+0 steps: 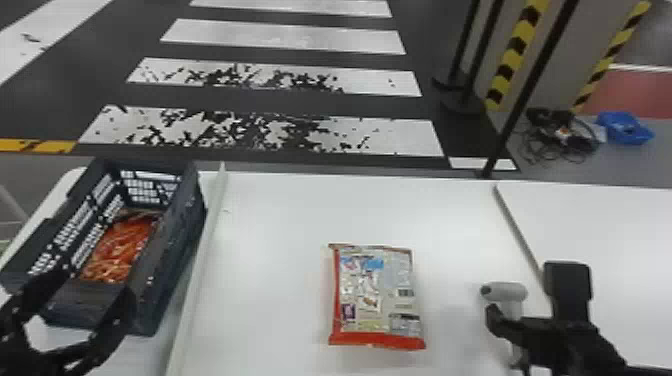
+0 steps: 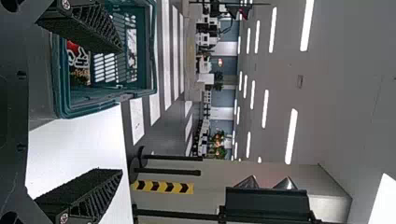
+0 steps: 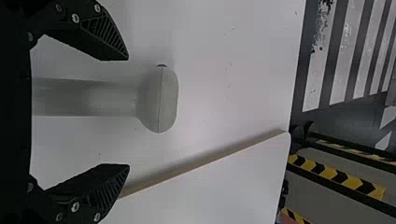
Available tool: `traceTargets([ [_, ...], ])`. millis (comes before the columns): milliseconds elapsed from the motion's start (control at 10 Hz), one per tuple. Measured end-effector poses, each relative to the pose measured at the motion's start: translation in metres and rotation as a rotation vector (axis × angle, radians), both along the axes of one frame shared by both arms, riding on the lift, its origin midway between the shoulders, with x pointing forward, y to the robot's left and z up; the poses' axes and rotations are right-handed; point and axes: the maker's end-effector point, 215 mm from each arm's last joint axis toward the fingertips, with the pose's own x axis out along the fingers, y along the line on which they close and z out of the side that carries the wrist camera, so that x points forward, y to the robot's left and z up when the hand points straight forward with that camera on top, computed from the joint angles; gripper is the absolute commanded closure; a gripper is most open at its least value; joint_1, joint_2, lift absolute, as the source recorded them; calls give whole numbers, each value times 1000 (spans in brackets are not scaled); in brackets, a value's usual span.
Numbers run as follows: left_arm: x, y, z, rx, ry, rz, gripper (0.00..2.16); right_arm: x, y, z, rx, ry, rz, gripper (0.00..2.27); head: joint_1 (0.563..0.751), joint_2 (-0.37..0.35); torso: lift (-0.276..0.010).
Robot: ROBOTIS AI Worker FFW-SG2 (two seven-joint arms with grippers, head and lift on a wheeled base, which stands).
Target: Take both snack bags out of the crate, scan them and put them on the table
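In the head view we are seeing the white table (image 1: pixel 280 205) running out past the bottom edge, so its near end is being cut off. A second white table (image 1: pixel 605 225) is adjoining it on the right and is extending beyond that edge. We are finding the dark crate (image 1: pixel 175 250) at the left, its near end being partly covered by the left gripper (image 1: pixel 95 285). This gripper is grasping nothing: its fingers are standing wide apart, and in the left wrist view one is hiding part of the crate's interior. The right gripper (image 1: pixel 500 335) is likewise gaping, with the head view's bottom edge trimming it.

Of the two snack bags, one (image 1: pixel 372 300) is lying flat on the white table, between the crate and the right gripper, its printed pale side facing up. The other (image 1: pixel 120 245) is resting inside the crate; from above we are reading it as orange-red, while the left wrist view is adding red film with white lettering. Smallest, the pale scanner (image 1: pixel 505 291) is sitting between the right gripper's fingers; in the right wrist view we are seeing both fingers staying clear of it, its handle running out of sight at the gripper's palm.
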Motion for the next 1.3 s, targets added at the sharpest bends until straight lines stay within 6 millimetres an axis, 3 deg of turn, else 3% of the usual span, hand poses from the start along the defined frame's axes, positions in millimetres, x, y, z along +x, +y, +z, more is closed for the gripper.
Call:
traceTargets([
  [200,0,0,1,0,-1,-1,80,-4,10,31,31,-47,3,63,695,-69,-92],
  [400,0,-1,0,-1,-1,-2,80,-12,40,45,130,-55,30,66,695,-43,-92],
  [700,-1,-1,0,-1,0,-2,80,-18,105,40,280,-29,131,76,695,60,-92],
  [900,-1,-2,-1,-2,3,-3,80,-19,136,36,338,-12,180,76,695,116,-92],
  [1300,0,-1,-2,-3,6,0,80,-19,167,9,411,36,214,76,695,162,-92],
])
